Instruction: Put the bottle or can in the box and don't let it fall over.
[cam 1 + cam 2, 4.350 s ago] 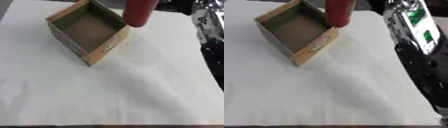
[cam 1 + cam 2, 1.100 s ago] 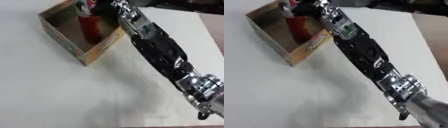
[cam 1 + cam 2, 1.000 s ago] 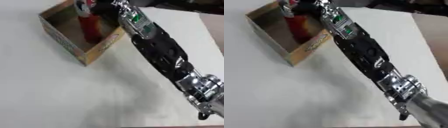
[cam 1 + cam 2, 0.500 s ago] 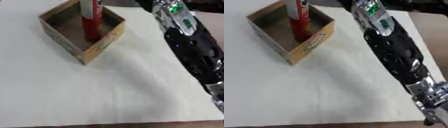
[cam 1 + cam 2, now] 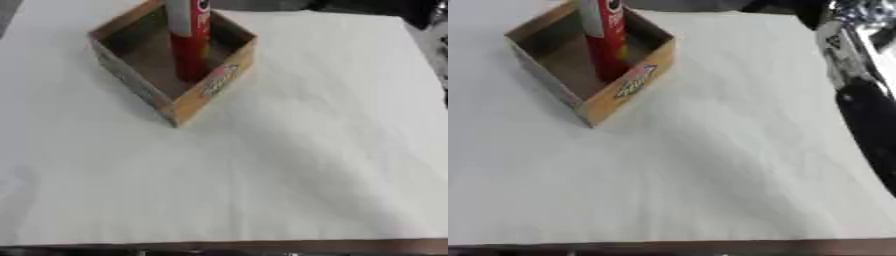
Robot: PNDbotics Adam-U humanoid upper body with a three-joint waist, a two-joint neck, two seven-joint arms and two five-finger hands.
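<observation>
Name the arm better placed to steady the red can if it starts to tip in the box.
Right. Only the right arm shows, along the right edge of the right eye view. No left arm and neither robot hand is in view. The red can stands upright inside the cardboard box.

A red can (image 5: 190,45) stands upright inside an open cardboard box (image 5: 188,102), close to the box's near right wall. The box sits corner-on at the far left of a white-covered table (image 5: 289,170). No hand appears in this view.
</observation>
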